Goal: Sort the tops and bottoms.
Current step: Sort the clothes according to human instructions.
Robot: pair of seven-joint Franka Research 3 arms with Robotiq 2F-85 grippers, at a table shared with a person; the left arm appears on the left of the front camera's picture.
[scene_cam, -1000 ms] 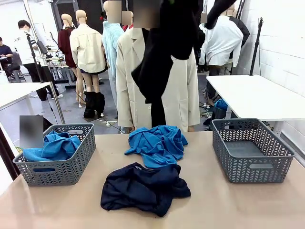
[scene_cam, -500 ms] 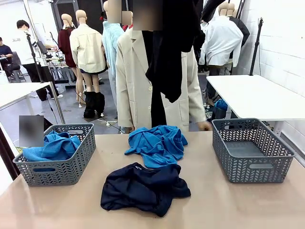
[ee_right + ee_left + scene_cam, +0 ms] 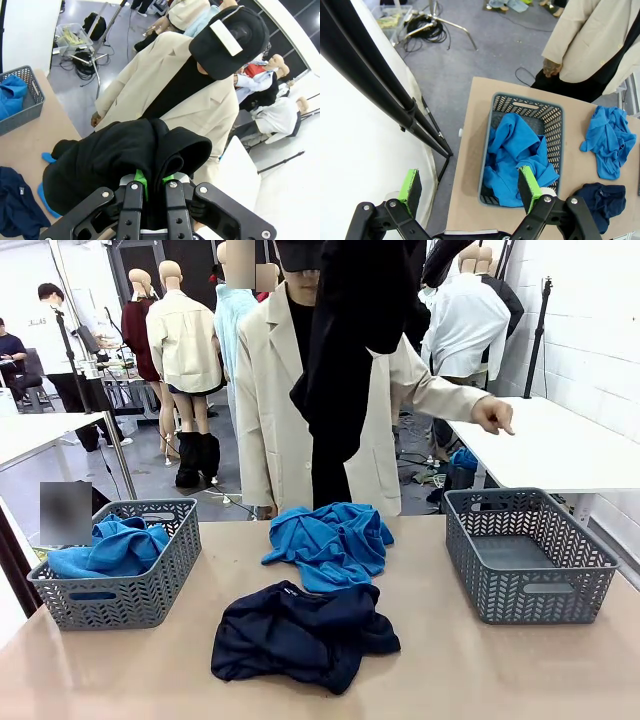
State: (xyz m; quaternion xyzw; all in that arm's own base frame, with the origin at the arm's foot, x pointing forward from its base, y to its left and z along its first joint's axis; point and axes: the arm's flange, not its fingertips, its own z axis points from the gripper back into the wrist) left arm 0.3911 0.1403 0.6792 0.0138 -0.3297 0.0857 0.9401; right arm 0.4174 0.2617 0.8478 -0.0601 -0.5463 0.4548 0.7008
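Black garment [image 3: 345,350] hangs bunched at the upper centre of the front view, well above the surface [image 3: 450,670]. My right pincer [image 3: 152,181] clamps it, jaws squeezed nearly together on the cloth. Within the last second the person in the beige coat [image 3: 265,410] has raised a hand [image 3: 493,415] and now points toward picture right. I take that as a cue that this piece belongs in the empty grey basket [image 3: 480,580] at lower right. My left pincer [image 3: 469,176] gapes wide, holding nothing, over the left basket [image 3: 525,97], which holds one bright blue garment [image 3: 515,150]. The other blue garment [image 3: 330,540] and the dark navy garment [image 3: 300,635] lie unsorted at mid-surface.
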